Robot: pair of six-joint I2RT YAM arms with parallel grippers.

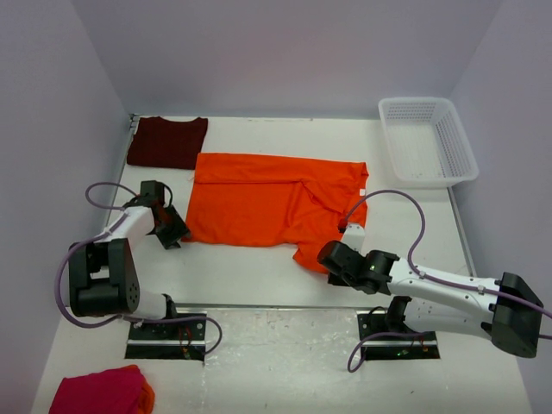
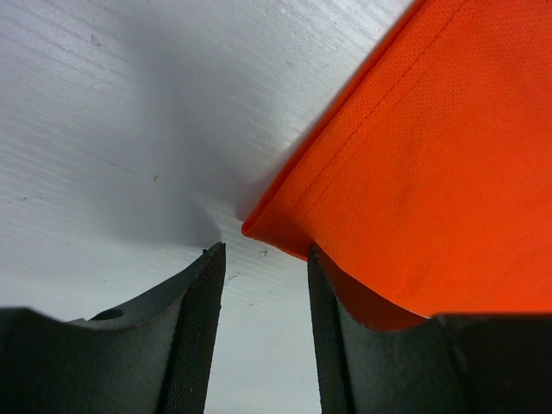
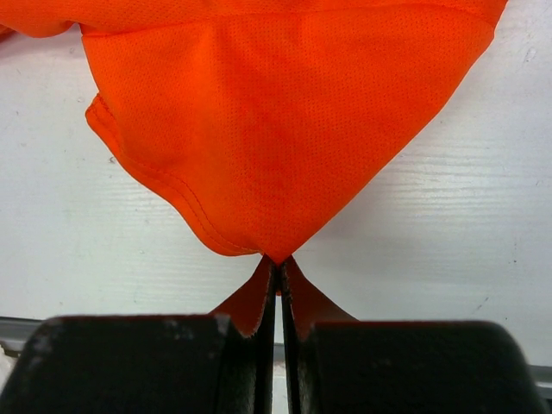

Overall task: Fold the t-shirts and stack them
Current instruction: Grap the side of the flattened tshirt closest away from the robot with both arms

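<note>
The orange shirt (image 1: pixel 272 200) lies spread across the middle of the table (image 1: pixel 259 280), its near right corner pinched tight in the right gripper (image 1: pixel 330 255), while the left gripper (image 1: pixel 175 235) stands with fingers spread, gripping nothing, at its near left corner, and the maroon shirt (image 1: pixel 167 142) lies at the far left.

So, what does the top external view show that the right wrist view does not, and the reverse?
Top external only: the maroon t-shirt folded far left, the white basket, the pink-red bundle, the left tool. Right wrist only: that the right tool is shut on a pinched cloth corner. Shared: the orange t-shirt and the white table.
</note>
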